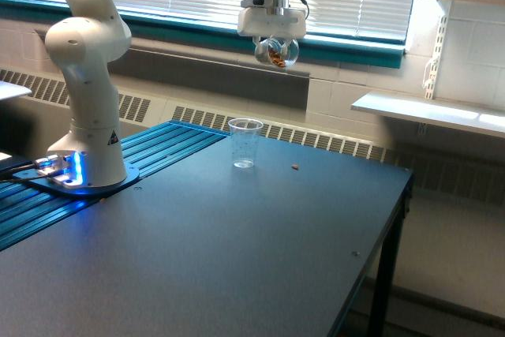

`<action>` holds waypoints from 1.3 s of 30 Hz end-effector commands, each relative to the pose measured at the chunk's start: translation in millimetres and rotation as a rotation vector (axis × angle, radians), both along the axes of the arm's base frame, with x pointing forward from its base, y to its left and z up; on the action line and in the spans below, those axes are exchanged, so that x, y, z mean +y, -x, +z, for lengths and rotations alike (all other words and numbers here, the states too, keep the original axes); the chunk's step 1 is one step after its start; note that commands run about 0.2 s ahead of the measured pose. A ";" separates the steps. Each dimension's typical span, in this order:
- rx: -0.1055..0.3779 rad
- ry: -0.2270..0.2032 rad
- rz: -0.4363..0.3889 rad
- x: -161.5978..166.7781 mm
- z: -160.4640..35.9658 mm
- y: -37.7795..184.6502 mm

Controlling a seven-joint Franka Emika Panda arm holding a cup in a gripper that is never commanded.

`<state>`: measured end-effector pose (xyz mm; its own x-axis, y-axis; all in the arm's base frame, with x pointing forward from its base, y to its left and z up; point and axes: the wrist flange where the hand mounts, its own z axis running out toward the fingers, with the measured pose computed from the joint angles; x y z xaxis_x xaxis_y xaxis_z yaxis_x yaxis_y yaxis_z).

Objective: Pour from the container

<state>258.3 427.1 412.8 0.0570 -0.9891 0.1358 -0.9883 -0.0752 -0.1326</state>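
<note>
The container, a small clear rounded vessel with brown pieces inside, hangs high above the table in the exterior view. My gripper is shut on it. It is tipped on its side. Well below it and a little to the exterior view's left stands a taller clear plastic cup, upright on the dark table. One small brown piece lies on the table to the exterior view's right of that cup.
The arm's white base stands on blue rails at the exterior view's left. A window with blinds and a radiator run behind the table. A white shelf is at the exterior view's right. The table's edge drops off at the right.
</note>
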 end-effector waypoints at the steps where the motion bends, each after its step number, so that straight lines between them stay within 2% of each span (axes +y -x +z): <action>1: -0.007 -0.020 -0.093 -6.9 0.6 -7.5; 7: 0.009 -0.036 -0.119 -11.0 -2.9 -6.0; 39: -0.026 -0.109 -0.251 -11.6 3.8 -4.4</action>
<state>263.6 414.4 412.0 -0.1429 -0.9881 0.0575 -0.9806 0.1335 -0.1433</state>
